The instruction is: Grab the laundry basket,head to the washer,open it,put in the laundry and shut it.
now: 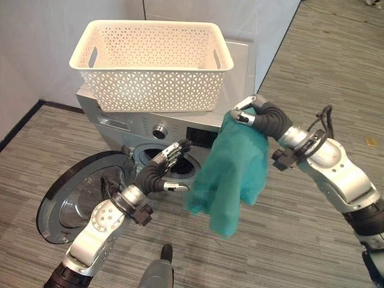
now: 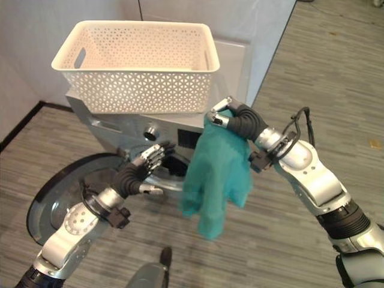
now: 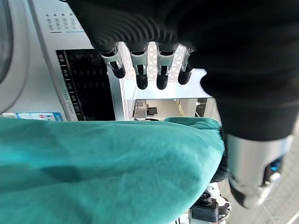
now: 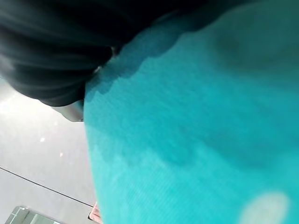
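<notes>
Now the right hand [image 1: 247, 114], fingers pinched on the green shirt [image 1: 231, 174] hanging before the washer [image 1: 180, 129] below the basket [image 1: 153, 63], should pass it to the left hand [image 1: 165, 162], spread open and still empty.

My two head eyes look down from above at the washer [image 1: 180, 129], both sharing it at twelve o'clock. My left wrist camera peers along my left hand [image 3: 149, 42] toward its panel; my right wrist camera presses against the teal garment [image 4: 196, 130].
</notes>
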